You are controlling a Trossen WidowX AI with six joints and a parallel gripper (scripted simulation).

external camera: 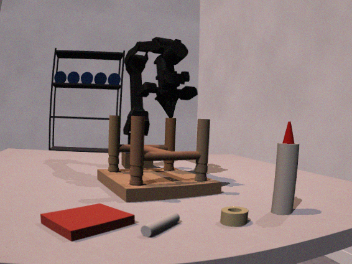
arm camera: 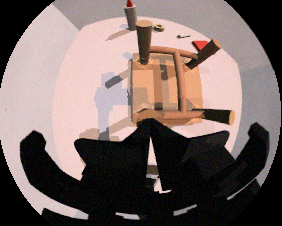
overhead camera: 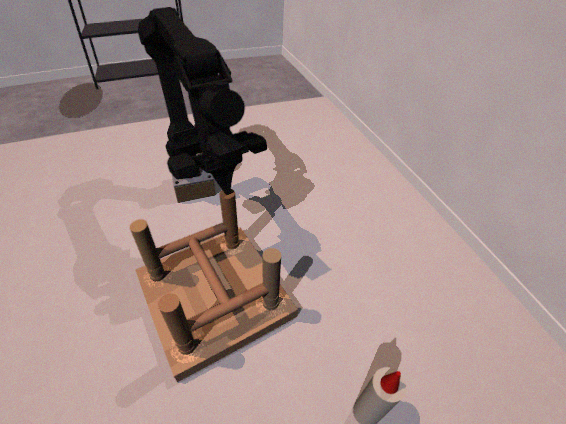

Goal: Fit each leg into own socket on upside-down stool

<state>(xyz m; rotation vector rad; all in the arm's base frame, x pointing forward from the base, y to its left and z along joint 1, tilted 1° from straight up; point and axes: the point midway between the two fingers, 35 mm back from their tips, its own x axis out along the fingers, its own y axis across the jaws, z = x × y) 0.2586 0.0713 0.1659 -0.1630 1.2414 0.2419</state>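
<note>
The wooden stool lies upside down with its square seat (overhead camera: 216, 303) flat on the table. All four brown legs stand upright in the seat, joined by crossbars (overhead camera: 210, 275). My gripper (overhead camera: 227, 189) is shut and empty. Its closed fingertips point straight down and touch, or sit just above, the top of the far leg (overhead camera: 229, 218). In the exterior view the fingertips (external camera: 170, 116) meet the top of that leg (external camera: 170, 143). In the wrist view the closed fingers hide that leg and the seat (arm camera: 165, 93) lies beyond them.
A grey cylinder with a red cone tip (external camera: 285, 174) stands at the right. A tan ring (external camera: 234, 215), a small grey rod (external camera: 160, 225) and a flat red block (external camera: 87, 220) lie in front of the stool. A black shelf (external camera: 85, 99) stands behind.
</note>
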